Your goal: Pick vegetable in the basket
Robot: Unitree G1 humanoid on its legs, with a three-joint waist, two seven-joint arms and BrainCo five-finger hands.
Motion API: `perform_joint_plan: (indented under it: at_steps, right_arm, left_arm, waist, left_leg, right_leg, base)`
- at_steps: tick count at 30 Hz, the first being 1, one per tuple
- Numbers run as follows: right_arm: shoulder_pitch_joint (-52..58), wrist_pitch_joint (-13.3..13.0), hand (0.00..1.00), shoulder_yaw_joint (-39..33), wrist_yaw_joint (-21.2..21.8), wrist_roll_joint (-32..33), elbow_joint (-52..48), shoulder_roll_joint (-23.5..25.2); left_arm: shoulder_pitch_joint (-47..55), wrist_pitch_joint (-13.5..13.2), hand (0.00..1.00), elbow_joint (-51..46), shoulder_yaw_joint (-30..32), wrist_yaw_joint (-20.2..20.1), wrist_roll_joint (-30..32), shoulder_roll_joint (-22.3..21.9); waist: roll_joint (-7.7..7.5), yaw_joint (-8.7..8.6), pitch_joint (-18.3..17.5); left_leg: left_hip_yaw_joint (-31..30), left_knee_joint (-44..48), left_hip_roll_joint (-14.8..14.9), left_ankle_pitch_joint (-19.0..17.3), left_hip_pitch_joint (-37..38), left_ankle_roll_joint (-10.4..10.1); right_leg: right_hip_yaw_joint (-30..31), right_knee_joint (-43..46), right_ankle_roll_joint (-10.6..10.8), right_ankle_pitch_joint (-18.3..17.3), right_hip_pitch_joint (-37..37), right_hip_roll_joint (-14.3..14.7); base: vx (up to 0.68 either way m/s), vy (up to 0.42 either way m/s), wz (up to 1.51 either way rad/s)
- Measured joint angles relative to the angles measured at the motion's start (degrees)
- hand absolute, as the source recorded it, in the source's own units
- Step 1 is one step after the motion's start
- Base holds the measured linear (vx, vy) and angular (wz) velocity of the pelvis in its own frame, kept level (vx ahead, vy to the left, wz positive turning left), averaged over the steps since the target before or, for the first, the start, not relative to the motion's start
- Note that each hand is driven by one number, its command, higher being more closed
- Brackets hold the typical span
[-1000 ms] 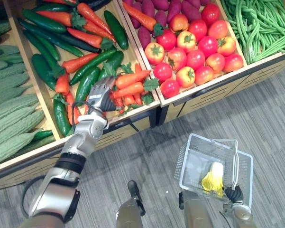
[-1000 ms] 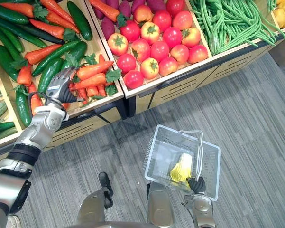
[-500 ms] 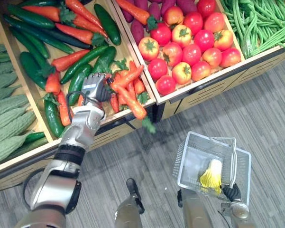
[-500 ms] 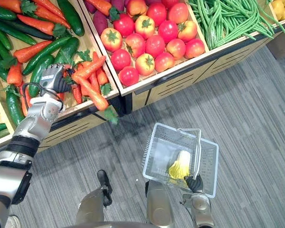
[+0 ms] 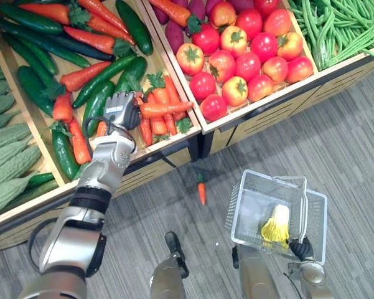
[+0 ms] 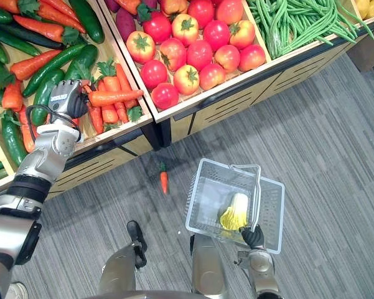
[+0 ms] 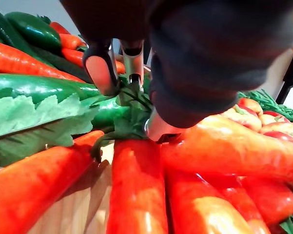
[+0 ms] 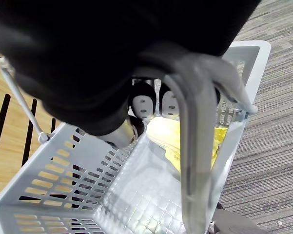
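My left hand [image 5: 121,111] rests on the carrot pile at the front of the carrot and cucumber bin [image 5: 174,138]. Its fingers [image 7: 101,72] are curled round the leafy end of a carrot [image 5: 166,108] that lies across the pile, pointing right. A small carrot [image 5: 201,189] lies on the floor below the bin's edge. My right hand [image 5: 302,249] is shut on the handle [image 8: 195,146] of a grey plastic basket [image 5: 244,208], held low at the right. A yellow and white leafy vegetable [image 5: 275,225] lies in the basket.
Wooden bins run along the top: bitter gourds [image 5: 3,156] at the far left, carrots and cucumbers [image 5: 102,75], tomatoes [image 5: 243,56] with sweet potatoes behind them, green beans [image 5: 342,28] at the right. Grey striped floor [image 5: 348,143] lies in front.
My left hand's fingers have curled onto a carrot in the pile. Another carrot slid over the bin's front edge and dropped to the floor. The basket stays held.
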Motion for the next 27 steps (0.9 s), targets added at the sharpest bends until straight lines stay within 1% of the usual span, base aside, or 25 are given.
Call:
perform_joint_plan:
  at_steps: [4,7,10,12,15,19,22,23,27]
  right_arm:
    - [0.0,0.05,1.0,0.1,0.04,-0.02,0.3,0.03]
    - [0.0,0.06,1.0,0.09,0.05,-0.02,0.52,0.04]
    - [0.0,0.08,1.0,0.09,0.06,-0.02,0.56,0.07]
    - [0.01,0.33,1.0,0.09,0.13,-0.03,0.8,0.12]
    - [0.05,0.4,1.0,0.08,0.18,-0.1,1.24,0.17]
    - [0.06,0.43,1.0,-0.12,0.23,-0.11,1.87,0.43]
    - [0.07,0.48,1.0,-0.64,0.32,-0.14,2.76,0.63]
    - [0.28,0.7,1.0,-1.96,0.33,-1.04,3.5,0.94]
    - [0.31,0.7,1.0,-3.06,0.31,-2.24,4.66,1.06]
  left_arm:
    - [0.39,1.75,1.0,0.14,0.62,0.07,-0.01,-0.6]
    - [0.46,3.22,1.0,0.12,4.98,0.85,-0.07,-2.0]
    - [0.47,4.37,1.0,-0.97,7.1,2.05,-0.14,-2.03]
    - [0.64,5.05,1.0,-3.7,8.95,2.69,-0.51,-2.12]
    - [0.63,5.09,1.0,-7.19,10.36,3.03,-0.51,-2.13]
    - [1.02,5.11,1.0,-10.2,12.34,4.58,-0.51,-2.13]
    - [3.19,5.07,1.0,-12.91,13.67,5.17,-0.58,-2.13]
    - [4.8,4.99,1.0,-15.48,15.8,6.02,-0.62,-2.13]
    - [5.45,4.88,1.0,-17.16,15.82,6.63,-0.61,-2.12]
  waist:
    - [-0.02,-0.05,0.58]
    - [0.01,-0.06,0.99]
    - [0.01,-0.03,0.98]
    - [0.03,0.06,0.99]
    - [0.03,0.06,0.99]
    - [0.03,0.25,0.98]
    - [0.09,0.29,0.91]
    - [0.19,0.34,0.67]
    - [0.24,0.68,-0.74]
  left_leg:
    - [-0.24,0.54,0.22,-0.01,0.72,0.0]
    - [-0.45,1.08,0.35,-0.09,0.98,0.0]
    - [-0.54,1.3,0.34,-0.09,1.12,0.0]
    - [-0.72,1.43,0.35,-0.1,1.85,0.01]
    - [-1.29,1.48,0.25,-0.16,2.61,0.08]
    - [-1.67,2.06,0.19,-0.38,2.99,0.14]
    - [-1.61,2.05,0.22,-0.39,3.96,0.13]
    - [-1.6,2.06,0.15,-0.41,5.02,0.09]
    - [-1.62,2.06,0.05,-0.42,5.05,0.09]
  right_leg:
    - [-0.02,-0.02,0.01,0.02,1.08,-0.12]
    - [-0.05,-0.04,0.01,0.02,1.7,-0.12]
    - [-0.09,-0.04,0.01,0.03,1.99,-0.17]
    - [-0.35,-0.12,0.02,0.03,2.94,-0.19]
    - [-0.86,-0.19,0.02,0.02,4.12,-0.1]
    - [-0.99,-0.22,0.02,0.01,4.88,-0.23]
    - [-1.03,-0.22,0.01,0.01,5.79,-0.13]
    - [-1.05,-0.22,0.0,0.0,6.77,-0.15]
    - [-1.02,-0.22,-0.01,0.0,6.79,-0.22]
  base:
    - [-0.01,-0.004,0.01]
    - [-0.01,-0.006,0.01]
    - [-0.01,-0.004,0.01]
    - [-0.01,-0.01,0.04]
    - [-0.02,-0.014,0.09]
    - [-0.04,-0.016,0.03]
    - [-0.02,-0.019,-0.01]
    - [-0.04,-0.041,-0.02]
    - [-0.02,-0.016,0.0]
